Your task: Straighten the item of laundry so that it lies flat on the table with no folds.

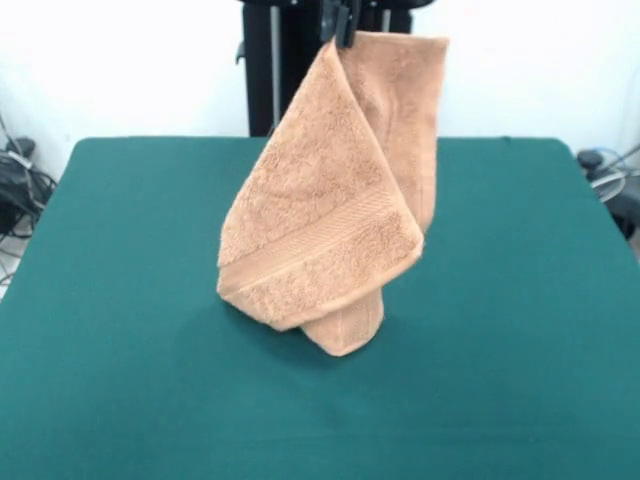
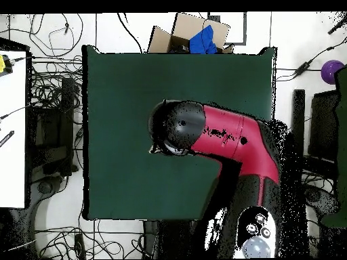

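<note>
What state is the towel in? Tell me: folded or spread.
Folded. The towel hangs doubled over from the gripper shut on its top edge, its lower end near the table.

Lab: floor cables (image 2: 51,101), robot pedestal (image 1: 275,65)

Towel (image 1: 330,220) above table (image 1: 120,300) centre (hanging)

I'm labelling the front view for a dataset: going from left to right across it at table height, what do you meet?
Tangle of black cables beside the table → bare green table → the hanging orange-tan towel, held up at its top by the tool → more bare table → cables at the right edge.
</note>
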Controlling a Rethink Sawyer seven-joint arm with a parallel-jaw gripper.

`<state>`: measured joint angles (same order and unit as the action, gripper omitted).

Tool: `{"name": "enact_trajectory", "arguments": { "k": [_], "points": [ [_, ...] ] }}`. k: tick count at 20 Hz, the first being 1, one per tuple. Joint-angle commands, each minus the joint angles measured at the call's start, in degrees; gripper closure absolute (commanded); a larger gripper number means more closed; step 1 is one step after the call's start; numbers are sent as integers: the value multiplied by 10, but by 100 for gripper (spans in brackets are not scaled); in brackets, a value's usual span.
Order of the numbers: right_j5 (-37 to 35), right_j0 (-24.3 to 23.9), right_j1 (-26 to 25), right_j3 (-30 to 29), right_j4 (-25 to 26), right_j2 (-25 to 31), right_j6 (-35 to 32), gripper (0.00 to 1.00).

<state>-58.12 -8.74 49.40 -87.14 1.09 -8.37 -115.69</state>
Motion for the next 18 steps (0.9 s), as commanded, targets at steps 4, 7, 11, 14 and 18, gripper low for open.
{"name": "enact_trajectory", "arguments": {
  "k": [4, 7, 11, 14, 18],
  "points": [
    [33, -30, -2, -109, 12, 83, 72, 100],
    [-4, -37, 19, -107, 17, 87, 86, 100],
    [5, -57, 45, -138, 10, 106, 123, 100],
    [54, -87, 62, -193, 11, 130, 177, 100],
    [75, -139, 87, -252, 1, 181, 259, 100]
  ]
}}
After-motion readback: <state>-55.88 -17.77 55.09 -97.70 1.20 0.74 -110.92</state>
